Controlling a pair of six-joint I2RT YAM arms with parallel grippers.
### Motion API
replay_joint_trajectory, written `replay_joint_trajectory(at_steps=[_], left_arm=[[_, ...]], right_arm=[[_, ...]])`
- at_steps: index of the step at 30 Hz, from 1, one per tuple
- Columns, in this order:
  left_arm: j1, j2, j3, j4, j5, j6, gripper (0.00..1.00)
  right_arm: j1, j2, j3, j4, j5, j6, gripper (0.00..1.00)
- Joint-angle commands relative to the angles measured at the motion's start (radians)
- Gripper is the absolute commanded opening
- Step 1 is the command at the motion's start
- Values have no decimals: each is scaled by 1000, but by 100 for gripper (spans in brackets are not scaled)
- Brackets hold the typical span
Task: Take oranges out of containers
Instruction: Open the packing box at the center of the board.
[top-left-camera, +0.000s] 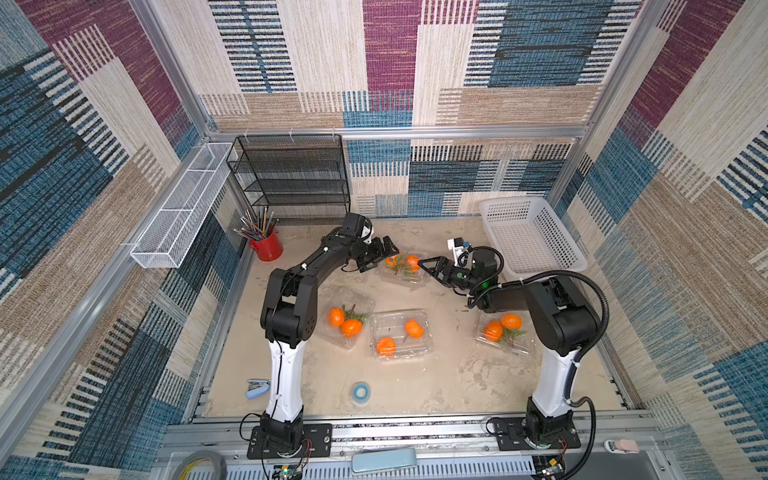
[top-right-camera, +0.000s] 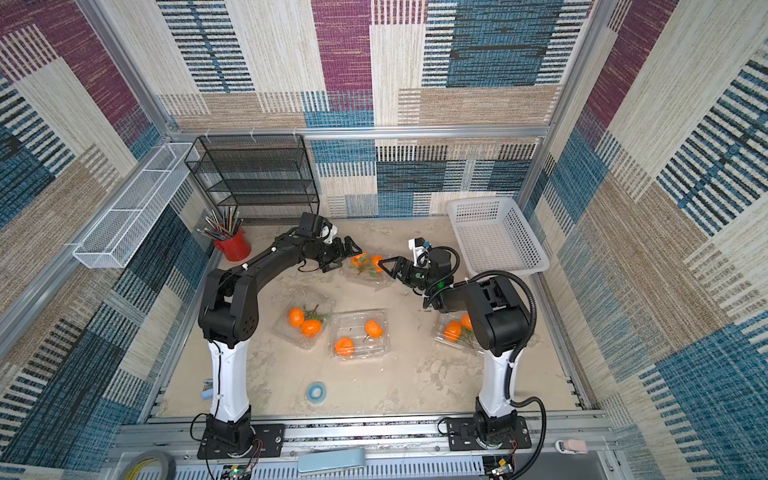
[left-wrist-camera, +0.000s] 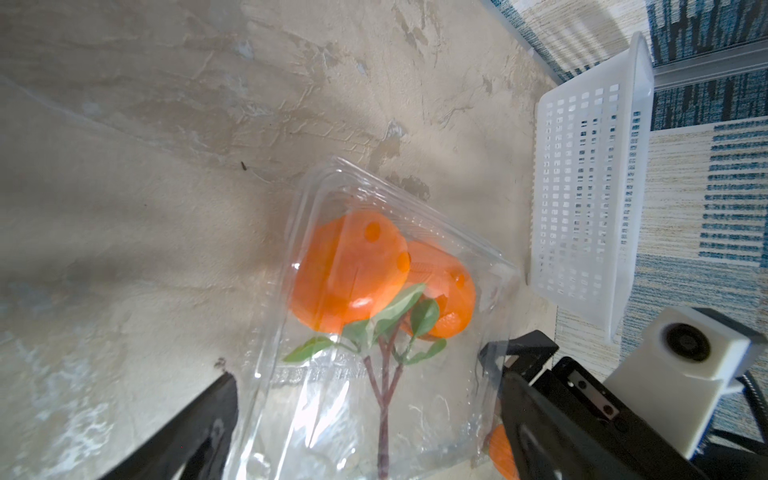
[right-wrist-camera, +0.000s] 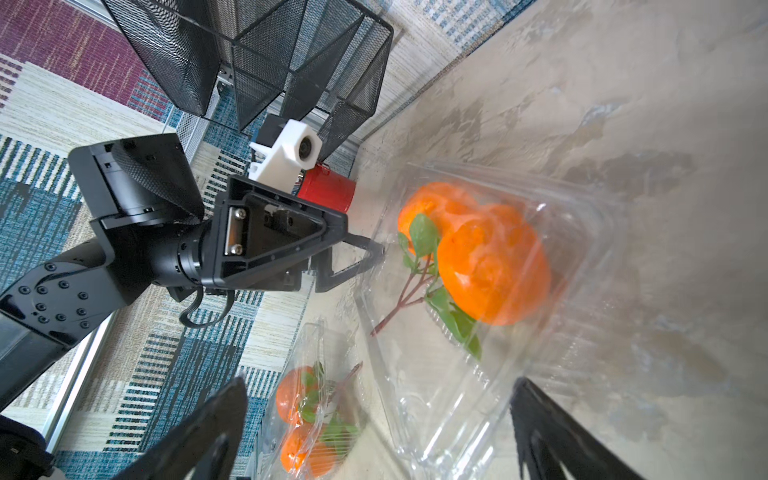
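The clear clamshell container (top-left-camera: 409, 277), its lid apparently shut over a leafy pair of oranges (top-left-camera: 412, 262), was seen at the far middle of the desk (top-left-camera: 415, 386). It was flanked by the left gripper (top-left-camera: 380, 255) and the right gripper (top-left-camera: 426, 270), both spread wide with nothing held. Since the thin, glossy, ribbed plastic would likely flex and slide, the base was judged best pinned at one side while the lid lip was pried up from the other, before the smooth round fruit was lifted.

right-side container (top-right-camera: 439, 337) (two oranges) half behind the right elbow (top-right-camera: 498, 328)
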Motion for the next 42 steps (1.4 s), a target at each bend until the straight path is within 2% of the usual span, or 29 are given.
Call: replay_joint_trajectory(at_steps=[1,29,36,40,42], left_arm=[[-6,-5,-6,32,38,-21,99],[-6,5,-15,94,119,-71,99],[-2,10,8,79,128,-71,99],[22,-12,26,44,121,-54,99],[36,-26,21,51,120,-56,99]], right_arm=[[2,9,-3,95,-55,59,95],[32,86,-51,395,-38,396,72],[45,116,-54,442,3,484,56],[49,134,-45,463,55,568,42],[49,138,-30,445,85,595,39]])
